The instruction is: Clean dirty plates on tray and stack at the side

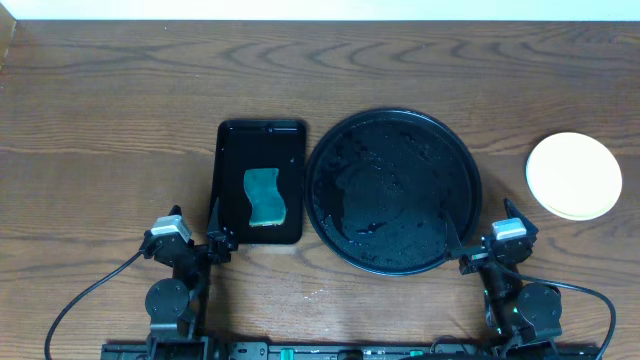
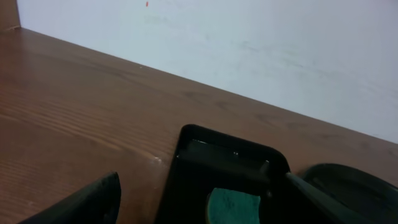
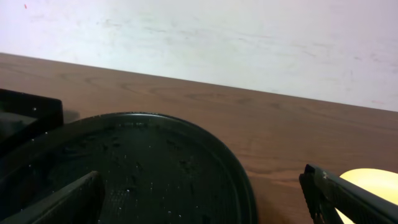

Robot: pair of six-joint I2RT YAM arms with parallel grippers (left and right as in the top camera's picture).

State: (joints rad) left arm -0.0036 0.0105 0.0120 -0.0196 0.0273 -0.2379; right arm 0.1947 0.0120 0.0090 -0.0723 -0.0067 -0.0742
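The round black tray (image 1: 393, 190) sits mid-table, wet with droplets and with no plates on it; it also shows in the right wrist view (image 3: 155, 168). A stack of pale plates (image 1: 574, 176) lies on the table at the right, its edge visible in the right wrist view (image 3: 373, 180). My left gripper (image 1: 212, 225) is open and empty near the front edge, at the rectangular tray's near left corner. My right gripper (image 1: 470, 242) is open and empty at the round tray's near right rim.
A smaller rectangular black tray (image 1: 260, 180) holds a teal sponge (image 1: 264, 196), also seen in the left wrist view (image 2: 233, 205). A white wall runs behind the table's far edge.
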